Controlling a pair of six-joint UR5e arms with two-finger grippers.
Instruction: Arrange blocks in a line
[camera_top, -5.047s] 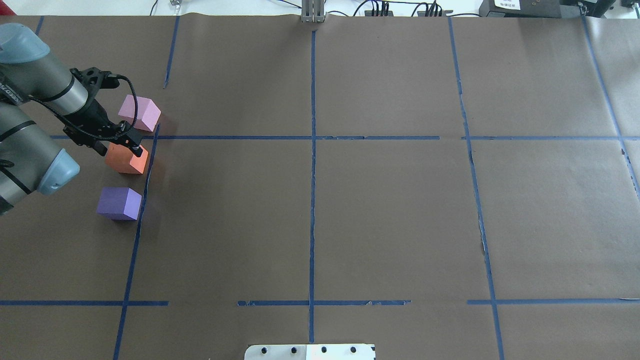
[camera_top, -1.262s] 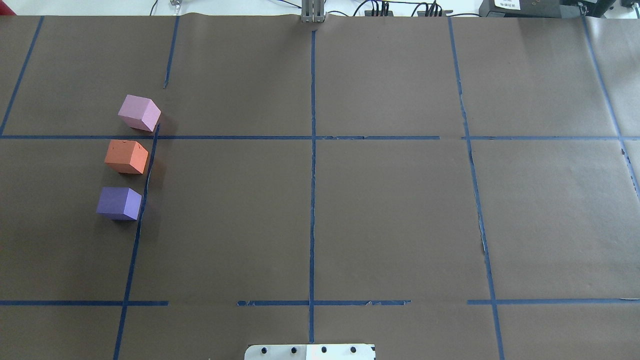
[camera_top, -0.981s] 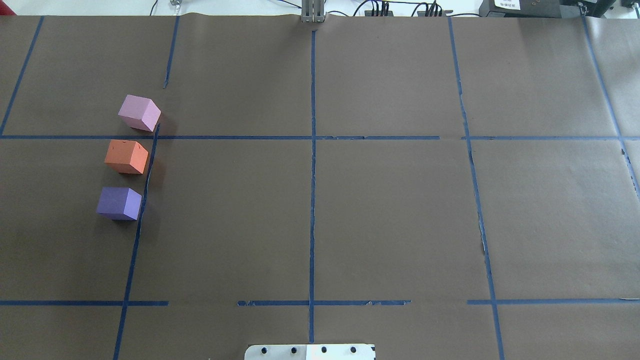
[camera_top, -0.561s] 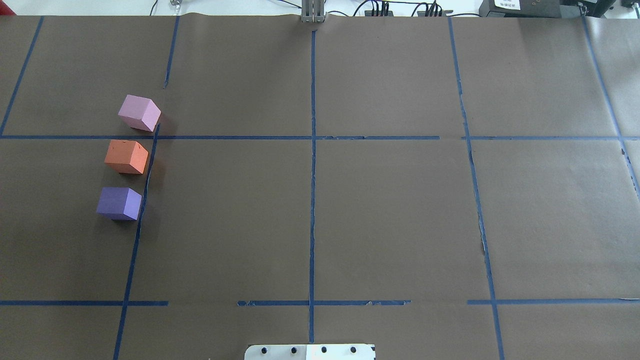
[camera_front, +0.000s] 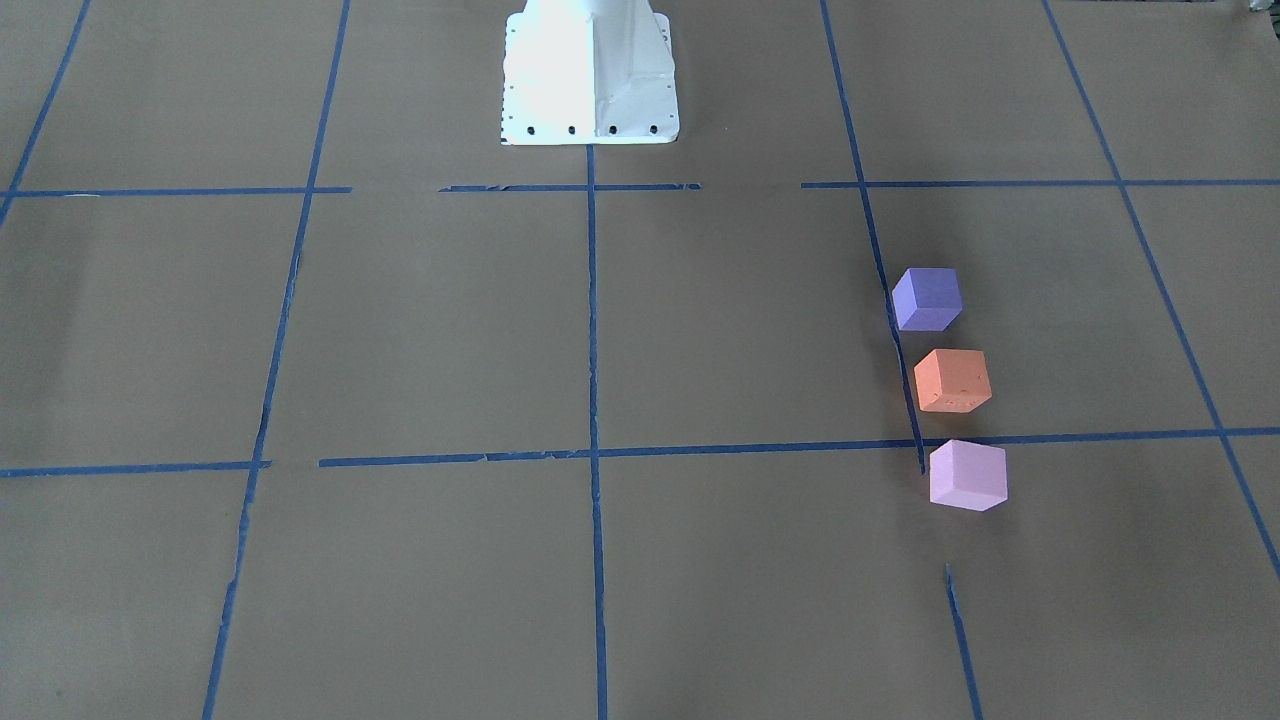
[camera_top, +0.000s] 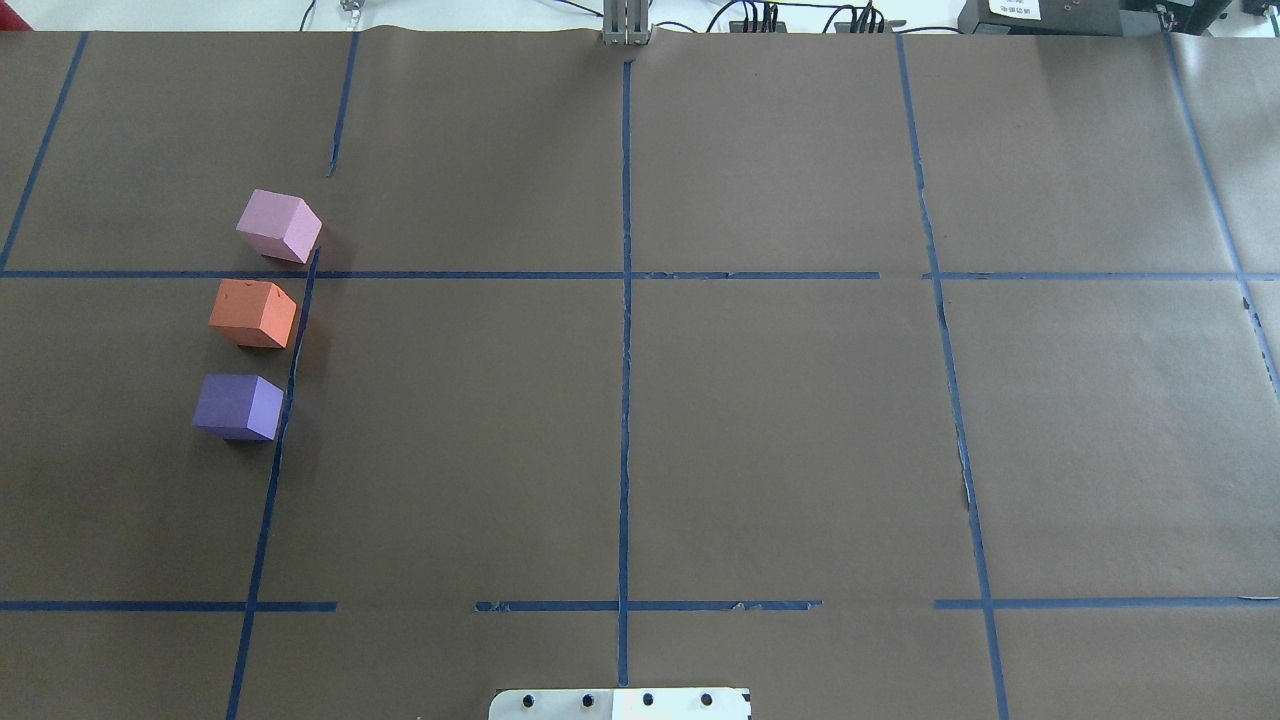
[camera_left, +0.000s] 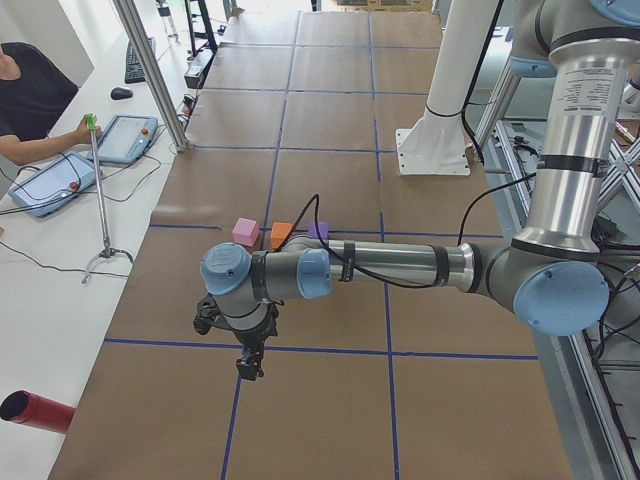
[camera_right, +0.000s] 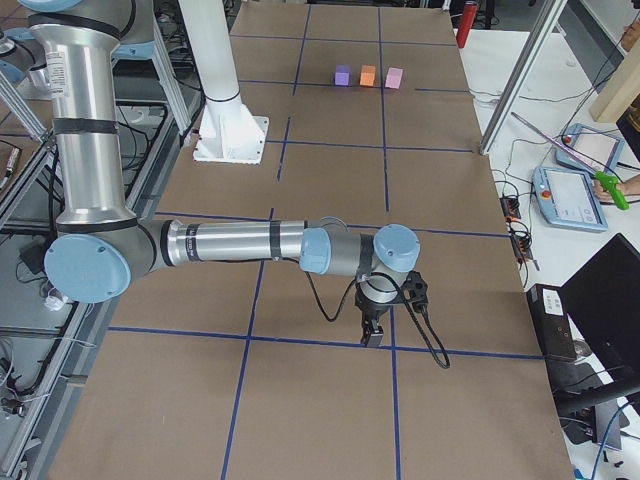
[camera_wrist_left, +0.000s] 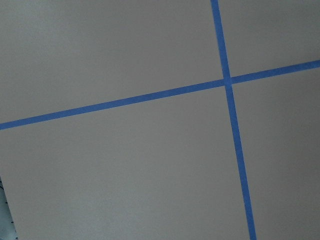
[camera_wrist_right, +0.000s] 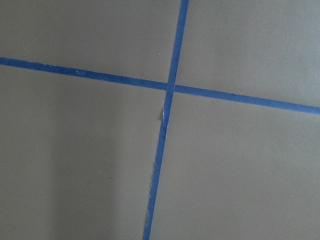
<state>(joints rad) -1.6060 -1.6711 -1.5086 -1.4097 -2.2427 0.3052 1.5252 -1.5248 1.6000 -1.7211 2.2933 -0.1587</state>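
Three foam blocks stand in a short row on the brown paper on the robot's left side: the pink-lilac block (camera_top: 279, 226) farthest, the orange block (camera_top: 254, 313) in the middle, the blue-purple block (camera_top: 239, 406) nearest the robot. Small gaps separate them. They also show in the front view as pink (camera_front: 966, 475), orange (camera_front: 952, 380) and purple (camera_front: 927, 298). My left gripper (camera_left: 248, 365) hangs over bare paper, away from the blocks, and shows only in the left side view. My right gripper (camera_right: 372, 337) hovers at the table's far right end. The left one is wide open; I cannot tell whether the right one is open or shut.
Blue tape lines (camera_top: 624, 350) form a grid on the paper. The white robot base (camera_front: 590, 80) stands at the table's near middle edge. An operator with tablets (camera_left: 50, 180) sits along the far side. A red cylinder (camera_left: 35, 412) lies off the paper's corner.
Five seconds ago my left gripper was at the orange block; the arm has since drawn out of the overhead view. The blocks have not moved over the last second.
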